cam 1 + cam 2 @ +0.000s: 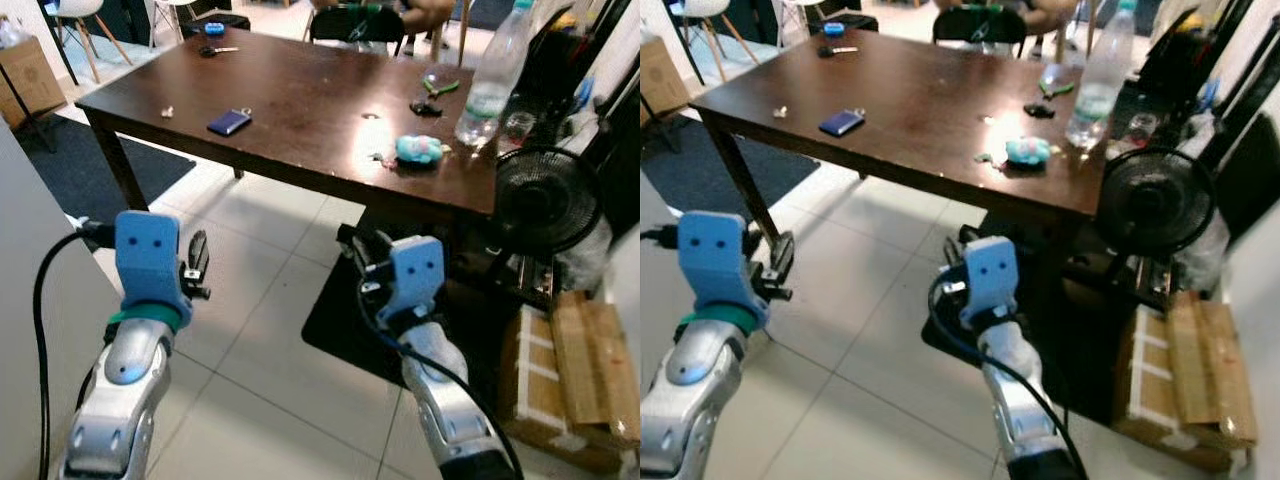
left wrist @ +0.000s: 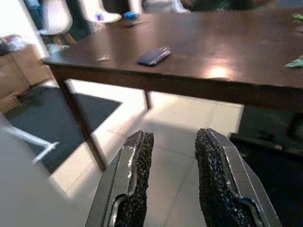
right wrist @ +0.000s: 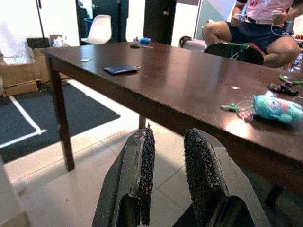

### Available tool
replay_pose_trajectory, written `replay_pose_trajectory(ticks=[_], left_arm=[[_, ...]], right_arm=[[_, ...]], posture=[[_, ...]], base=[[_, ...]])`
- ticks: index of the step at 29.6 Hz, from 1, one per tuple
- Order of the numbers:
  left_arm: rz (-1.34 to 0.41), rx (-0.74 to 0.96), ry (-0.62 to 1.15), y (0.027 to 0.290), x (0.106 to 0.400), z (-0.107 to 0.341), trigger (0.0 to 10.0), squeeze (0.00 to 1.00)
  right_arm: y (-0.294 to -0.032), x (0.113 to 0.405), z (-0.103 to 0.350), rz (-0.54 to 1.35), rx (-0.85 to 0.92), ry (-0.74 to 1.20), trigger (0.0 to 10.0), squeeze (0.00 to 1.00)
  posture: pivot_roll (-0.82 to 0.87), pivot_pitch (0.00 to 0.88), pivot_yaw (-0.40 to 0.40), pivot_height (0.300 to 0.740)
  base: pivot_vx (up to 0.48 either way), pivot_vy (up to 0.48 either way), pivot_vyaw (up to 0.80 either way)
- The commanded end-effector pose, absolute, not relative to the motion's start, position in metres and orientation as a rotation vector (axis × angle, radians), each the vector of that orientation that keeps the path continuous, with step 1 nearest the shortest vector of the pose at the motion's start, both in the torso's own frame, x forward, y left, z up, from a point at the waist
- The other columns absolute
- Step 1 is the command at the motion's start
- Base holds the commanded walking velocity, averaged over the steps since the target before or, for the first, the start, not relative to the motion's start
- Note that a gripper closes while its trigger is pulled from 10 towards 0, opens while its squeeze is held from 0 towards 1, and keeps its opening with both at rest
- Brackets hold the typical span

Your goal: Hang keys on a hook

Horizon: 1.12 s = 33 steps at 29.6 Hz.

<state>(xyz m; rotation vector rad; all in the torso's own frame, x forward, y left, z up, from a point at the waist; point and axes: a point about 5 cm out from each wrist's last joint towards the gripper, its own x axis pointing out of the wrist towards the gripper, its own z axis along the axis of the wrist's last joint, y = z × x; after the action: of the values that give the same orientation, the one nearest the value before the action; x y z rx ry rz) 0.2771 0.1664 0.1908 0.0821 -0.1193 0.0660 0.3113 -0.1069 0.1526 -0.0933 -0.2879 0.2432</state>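
Observation:
A teal plush keychain with keys (image 1: 418,150) lies near the front edge of the dark wooden table (image 1: 300,110), right of centre; it also shows in the right wrist view as the plush keychain (image 3: 277,108). Another bunch of keys (image 1: 216,50) lies at the far left corner, and a black key fob (image 1: 425,108) lies beside the green pliers (image 1: 440,87). Both arms are held up over the tiled floor, short of the table. My left gripper (image 1: 197,262) is open with nothing between its fingers (image 2: 137,175). My right gripper (image 1: 352,248) is open and holds nothing between its pads (image 3: 147,165).
A water bottle (image 1: 492,75) stands at the table's right end, and a blue flat case (image 1: 229,122) lies at its middle left. A black fan (image 1: 545,200) and cardboard boxes (image 1: 570,380) crowd the floor on the right. A person (image 3: 255,23) sits behind the table.

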Motion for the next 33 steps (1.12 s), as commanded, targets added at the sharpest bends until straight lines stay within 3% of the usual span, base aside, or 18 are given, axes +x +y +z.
replay_pose_trajectory(ticks=[1, 33], left_arm=[[0.075, 0.1, -0.107, 0.1689, 0.2757, 0.1878, 10.0, 0.0], [0.08, 0.116, -0.084, 0.17, 0.2743, 0.1789, 10.0, 0.0]], right_arm=[[-0.1074, 0.3111, 0.1519, 0.24, -0.093, -0.288, 10.0, 0.0], [-0.1058, 0.3116, 0.1489, 0.247, -0.127, -0.281, 10.0, 0.0]], posture=[[-0.02, 0.035, 0.097, 0.74], [-0.02, 0.031, 0.096, 0.74]], base=[[0.465, 0.0, 0.0], [0.438, 0.0, 0.05]])
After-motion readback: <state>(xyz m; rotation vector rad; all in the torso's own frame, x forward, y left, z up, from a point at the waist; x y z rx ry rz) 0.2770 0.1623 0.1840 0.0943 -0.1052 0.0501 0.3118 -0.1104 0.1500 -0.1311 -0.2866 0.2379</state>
